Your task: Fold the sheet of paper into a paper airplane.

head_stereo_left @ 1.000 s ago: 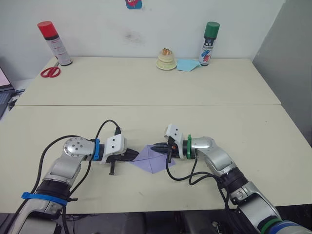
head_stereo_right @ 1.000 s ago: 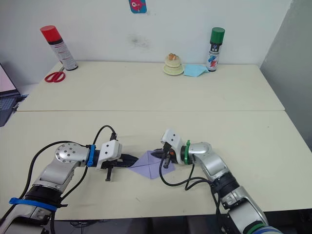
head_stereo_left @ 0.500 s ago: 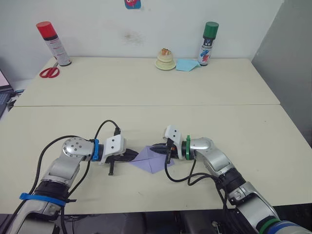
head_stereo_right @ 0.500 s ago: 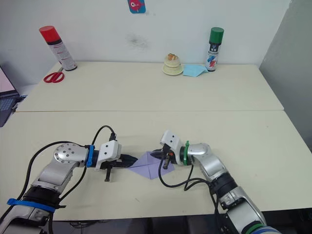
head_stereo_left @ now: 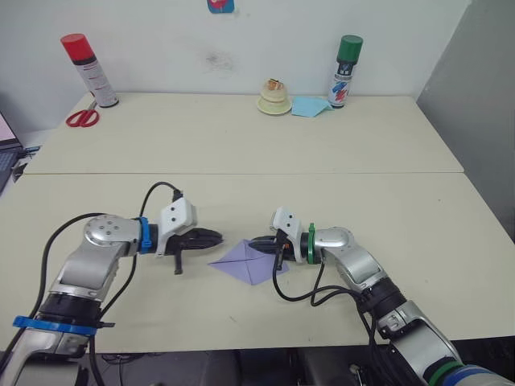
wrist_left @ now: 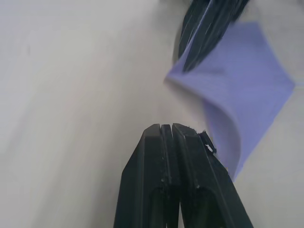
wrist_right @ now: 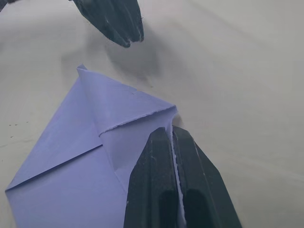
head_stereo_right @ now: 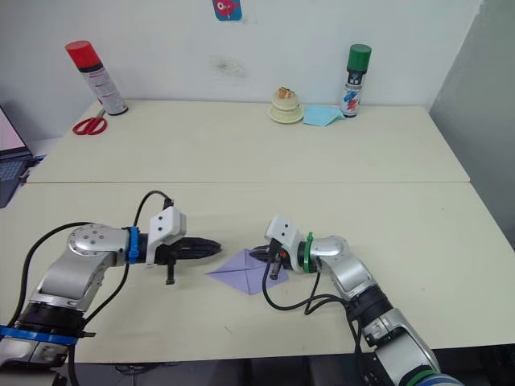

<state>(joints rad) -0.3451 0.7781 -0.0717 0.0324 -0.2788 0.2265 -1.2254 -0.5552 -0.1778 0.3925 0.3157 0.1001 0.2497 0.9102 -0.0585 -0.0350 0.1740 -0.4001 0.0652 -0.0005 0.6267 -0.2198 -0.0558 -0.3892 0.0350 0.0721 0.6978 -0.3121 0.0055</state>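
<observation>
- The tabletop (head_stereo_left: 241, 145) carries the folded sheet of paper (head_stereo_left: 245, 264), lying flat between both sets of fingers.
- Right gripper (head_stereo_left: 259, 242): forearm reaches in low, fingers clamped together on the sheet's edge.
- Left gripper (head_stereo_left: 216, 236): arm held level, fingers together, empty, just short of the sheet.

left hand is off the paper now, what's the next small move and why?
Probably bring the left hand back to the paper's near corner. Its fingers are shut and clear of the sheet, while the right hand alone pinches the far edge, so no fold can be pressed.
</observation>
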